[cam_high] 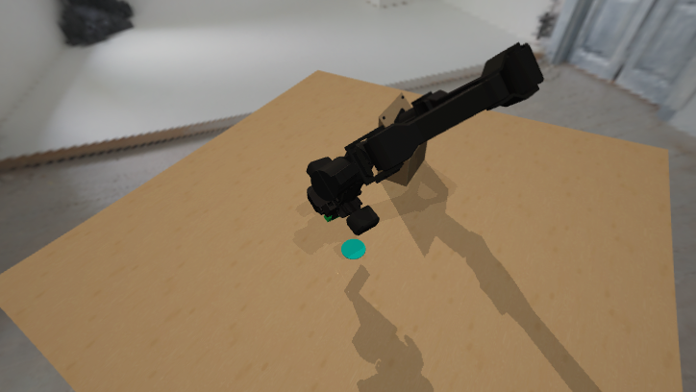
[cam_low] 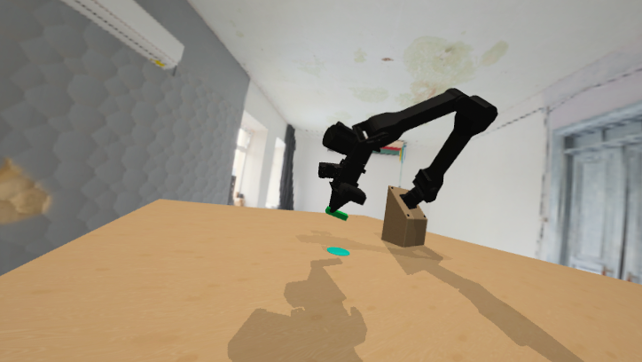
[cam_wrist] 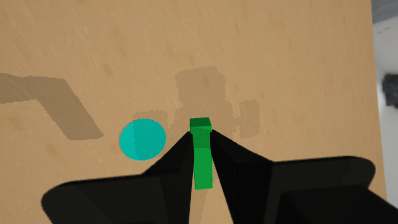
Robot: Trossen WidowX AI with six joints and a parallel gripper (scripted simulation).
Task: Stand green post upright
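The green post (cam_high: 328, 218) (cam_low: 337, 214) (cam_wrist: 203, 167) is held in the air, tilted a little from level, its right end lower in the exterior view. My gripper (cam_low: 332, 209) (cam_wrist: 200, 135) is shut on the post near one end. In the top view the arm hides most of the post and the fingertips. The cyan circle (cam_high: 353, 249) (cam_low: 337, 251) (cam_wrist: 142, 139) lies flat on the table. In the wrist view it shows left of the post's near end, and nothing stands on it. The post hangs above table height, apart from the circle.
The wooden table (cam_high: 218, 272) (cam_low: 157, 270) (cam_wrist: 310, 60) carries the arm's brown base block (cam_high: 413, 167) (cam_low: 395, 224), behind and to the right of the circle in the top and exterior views. Shadows of the arm fall around the circle. A table edge shows at the right in the wrist view.
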